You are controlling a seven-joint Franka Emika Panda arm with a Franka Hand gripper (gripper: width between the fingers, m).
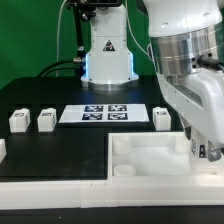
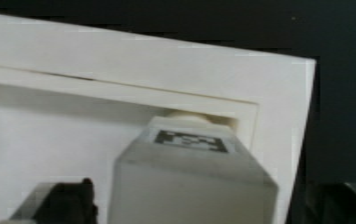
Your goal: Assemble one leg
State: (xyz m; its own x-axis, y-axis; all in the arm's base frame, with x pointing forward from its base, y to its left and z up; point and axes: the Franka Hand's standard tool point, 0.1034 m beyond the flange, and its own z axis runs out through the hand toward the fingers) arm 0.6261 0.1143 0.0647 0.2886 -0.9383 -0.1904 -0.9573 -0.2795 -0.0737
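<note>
Now arm lowered, gripper [image 1: 203,150] open over leg [image 2: 191,160]

Bright overhead light is washing out the large flat white plastic panel [image 1: 150,160]; the wrist view is blurring softly.

Black table [image 1: 40,150], marker board [image 1: 106,113], four loose legs [image 1: 19,121] [image 1: 46,120] [image 1: 162,118], large white panel [image 1: 150,160].

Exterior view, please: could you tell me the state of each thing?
Leg: upright at the panel's corner, under the claw.
Claw: lowered over that corner; open.
Panel: lying flat.
Loose legs: on the table, apart.
</note>
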